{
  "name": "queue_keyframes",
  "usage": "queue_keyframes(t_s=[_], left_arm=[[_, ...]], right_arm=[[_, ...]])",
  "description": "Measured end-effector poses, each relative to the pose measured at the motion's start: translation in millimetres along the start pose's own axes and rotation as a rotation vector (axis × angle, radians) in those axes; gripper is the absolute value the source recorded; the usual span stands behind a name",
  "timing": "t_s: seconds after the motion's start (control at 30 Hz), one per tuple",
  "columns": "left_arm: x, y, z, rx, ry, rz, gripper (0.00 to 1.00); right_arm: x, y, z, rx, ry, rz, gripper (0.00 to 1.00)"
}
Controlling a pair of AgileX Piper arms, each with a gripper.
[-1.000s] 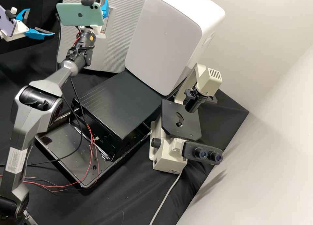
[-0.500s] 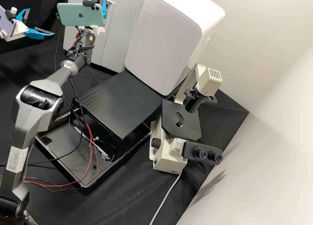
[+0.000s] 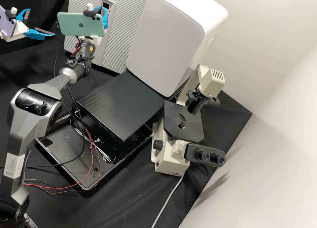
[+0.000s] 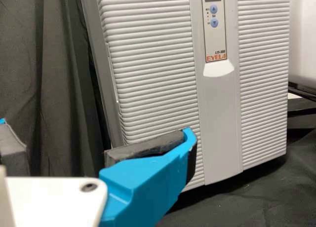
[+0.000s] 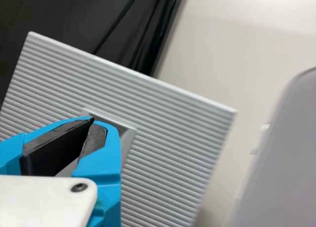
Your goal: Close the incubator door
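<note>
The incubator's ribbed grey door stands upright at the back and looks flush with the body, though a slight gap cannot be ruled out. Its control strip faces my left gripper. In the high view my left gripper hangs at the far left, away from the door; the left wrist view has this gripper with its fingers wide apart and empty. My right gripper, partly behind a green phone, is in front of the door. In the right wrist view the gripper has its tips together, empty, before the door.
A large white-and-grey device stands just right of the incubator. In front of it are a black sloped stand and a black tray with cables above it. A microscope stands to the right.
The door's free left edge has swung in toward the incubator body. My right gripper has drawn down and back from the door, uncovering the display. My left gripper has kept still.
</note>
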Motion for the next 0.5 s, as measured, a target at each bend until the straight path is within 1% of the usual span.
queue_keyframes(t_s=[0.03,0.07,0.17,0.23,0.27,0.37,0.4,0.5], left_arm=[[0.0,0.0,0.0,0.0,0.0,0.0,1.0],[0.0,0.0,0.0,0.0,0.0,0.0,1.0],[0.0,0.0,0.0,0.0,0.0,0.0,1.0],[0.0,0.0,0.0,0.0,0.0,0.0,1.0],[0.0,0.0,0.0,0.0,0.0,0.0,1.0],[0.0,0.0,0.0,0.0,0.0,0.0,1.0],[0.0,0.0,0.0,0.0,0.0,0.0,1.0],[0.0,0.0,0.0,0.0,0.0,0.0,1.0]], right_arm=[[-10.2,3.8,0.6,-0.007,-0.002,0.034,0.0],[-18.9,5.4,0.3,-0.019,-0.003,0.051,1.0],[-42.7,8.7,-2.3,-0.052,-0.002,0.097,1.0],[-57.0,12.2,-3.7,-0.06,0.002,0.146,1.0],[-65.2,11.7,-4.0,-0.069,0.007,0.163,1.0],[-86.9,7.9,-2.0,-0.094,0.004,0.196,1.0],[-97.4,5.8,-0.8,-0.095,-0.006,0.213,1.0],[-115.7,0.8,0.8,-0.092,-0.01,0.222,1.0]])
